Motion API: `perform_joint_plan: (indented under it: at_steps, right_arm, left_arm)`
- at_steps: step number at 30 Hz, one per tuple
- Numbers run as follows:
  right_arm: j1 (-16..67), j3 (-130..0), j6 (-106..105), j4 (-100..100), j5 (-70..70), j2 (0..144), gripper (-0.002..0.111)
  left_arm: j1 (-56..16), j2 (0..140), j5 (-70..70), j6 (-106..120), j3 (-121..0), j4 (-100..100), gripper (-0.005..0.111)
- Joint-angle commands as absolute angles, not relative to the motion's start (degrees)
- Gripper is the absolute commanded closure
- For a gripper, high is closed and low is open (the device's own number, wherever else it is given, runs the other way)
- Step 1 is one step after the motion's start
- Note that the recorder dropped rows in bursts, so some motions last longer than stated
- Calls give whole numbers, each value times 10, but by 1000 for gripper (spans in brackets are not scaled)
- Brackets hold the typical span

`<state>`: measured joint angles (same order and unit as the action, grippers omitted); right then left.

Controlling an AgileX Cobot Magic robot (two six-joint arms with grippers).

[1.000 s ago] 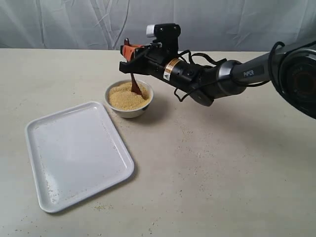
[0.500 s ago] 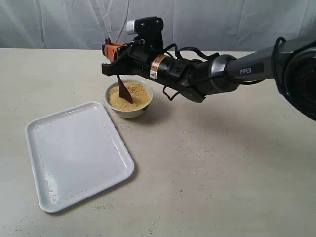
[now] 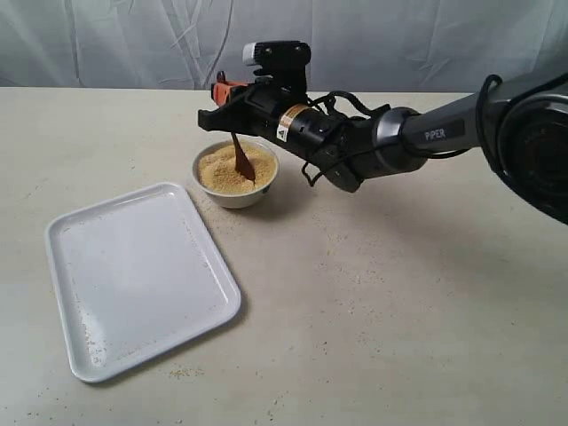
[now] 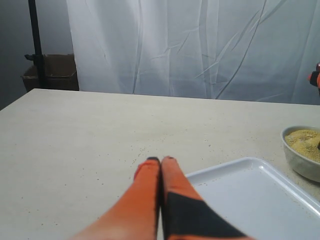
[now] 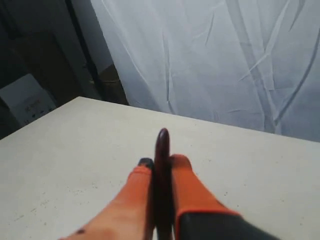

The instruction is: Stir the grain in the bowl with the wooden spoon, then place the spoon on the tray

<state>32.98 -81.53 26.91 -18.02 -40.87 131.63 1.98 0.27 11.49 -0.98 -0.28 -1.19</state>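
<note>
The small white bowl (image 3: 235, 177) sits past the tray's far right corner, filled with yellow-tan grain (image 3: 224, 175). My right gripper (image 3: 229, 99) hangs above it, shut on the handle of the dark wooden spoon (image 3: 243, 161), whose scoop dips into the grain. In the right wrist view the spoon handle (image 5: 162, 165) stands pinched between the orange fingers (image 5: 185, 180) of my right gripper (image 5: 161, 162). The large white tray (image 3: 133, 271) lies flat at the left. My left gripper (image 4: 160, 160) is shut with nothing in it, near the tray's (image 4: 250, 195) corner; bowl (image 4: 303, 152) and grain (image 4: 305, 142) show there too.
Stray grains (image 3: 182, 371) dot the table by the tray's near edge and the tray's surface. A white curtain (image 3: 133, 40) hangs behind the table. A dark stand and box (image 4: 47, 72) sit beyond the table's far edge.
The right gripper swung left, then back right over the bowl, dragging the spoon's scoop through the grain. The bowl shifted slightly to the right. The tray stayed put.
</note>
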Motion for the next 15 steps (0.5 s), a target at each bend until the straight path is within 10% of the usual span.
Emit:
perform_joint_plan:
  at_steps: [1,15]
  right_arm:
    - [326,-814,267,-196,-430,1303,109]
    - [333,-815,362,-281,-445,1189,109]
  left_arm:
    - [22,0,107,-11,0,-12,107]
    - [22,0,107,-11,0,-12,107]
